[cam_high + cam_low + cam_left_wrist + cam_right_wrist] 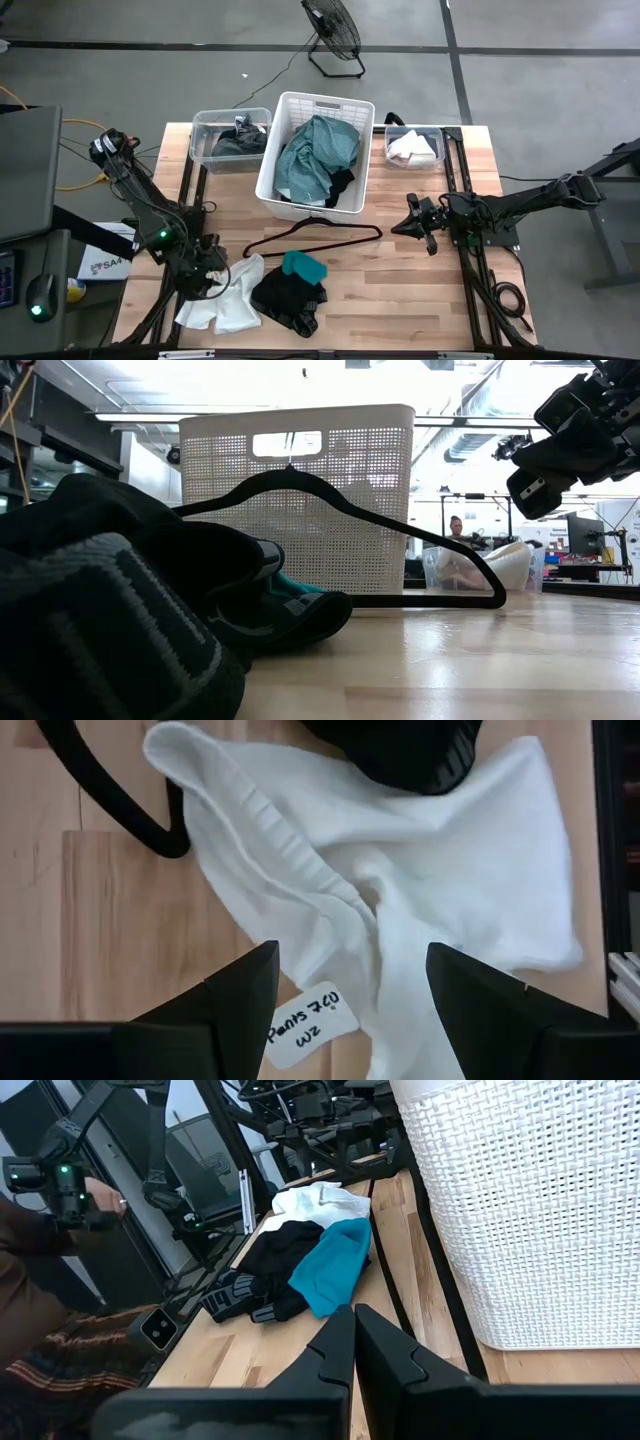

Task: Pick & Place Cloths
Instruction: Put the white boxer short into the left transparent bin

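— So where does your left gripper [212, 283] stand?

— Low over the white cloth [228, 305] near the worktop's front left corner. Its fingers [240, 995] are spread, one on each side of a raised fold, and nothing is grasped yet. You have it there, I judge, because that fold gives the fingers something to pinch; a paper tag [308, 1025] lies between them too, so watch you take cloth and not just the tag.

— And your right gripper [413, 222]?

— Parked above the worktop's right side, fingers clenched and empty. It waits well clear so the left arm has room.

— Where are the other cloths?

— A black cloth [290, 298] lies just beside the white one toward the front edge, with a small teal piece [303, 266] resting on its far side. A large green cloth [315, 158] and something black already fill the white basket [272, 150] at the back middle. The clear bin [203, 125] at the back left holds dark cloth; the clear bin [400, 131] at the back right holds white and pink.

— And the hanger [315, 240]?

— Propped against the basket's front, between it and the loose pile; its left tip lies near the white cloth, so it could drag along when you lift.
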Robot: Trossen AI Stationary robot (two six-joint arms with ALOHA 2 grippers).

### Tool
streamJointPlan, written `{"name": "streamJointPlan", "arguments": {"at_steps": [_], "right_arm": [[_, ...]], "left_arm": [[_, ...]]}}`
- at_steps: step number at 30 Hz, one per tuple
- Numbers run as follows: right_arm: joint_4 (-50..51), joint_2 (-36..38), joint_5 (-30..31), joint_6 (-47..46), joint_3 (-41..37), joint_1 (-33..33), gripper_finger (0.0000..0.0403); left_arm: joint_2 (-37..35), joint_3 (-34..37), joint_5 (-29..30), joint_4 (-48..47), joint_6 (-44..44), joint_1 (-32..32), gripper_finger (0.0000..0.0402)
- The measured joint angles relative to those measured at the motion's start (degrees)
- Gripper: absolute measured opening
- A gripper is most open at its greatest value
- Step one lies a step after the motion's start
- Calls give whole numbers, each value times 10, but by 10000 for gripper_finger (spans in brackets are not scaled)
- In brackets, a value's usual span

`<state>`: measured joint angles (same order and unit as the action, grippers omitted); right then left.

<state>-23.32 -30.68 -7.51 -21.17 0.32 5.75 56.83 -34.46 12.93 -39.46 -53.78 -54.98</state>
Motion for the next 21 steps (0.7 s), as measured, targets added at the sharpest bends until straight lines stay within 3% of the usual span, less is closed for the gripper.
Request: {"name": "streamJointPlan", "arguments": {"at_steps": [9,21], "right_arm": [[0,0,0,0,0,0,3],[0,0,0,0,0,0,3]], "left_arm": [[82,0,-33,42,-4,2,248],[200,0,-30,84,-57,2,246]]}}
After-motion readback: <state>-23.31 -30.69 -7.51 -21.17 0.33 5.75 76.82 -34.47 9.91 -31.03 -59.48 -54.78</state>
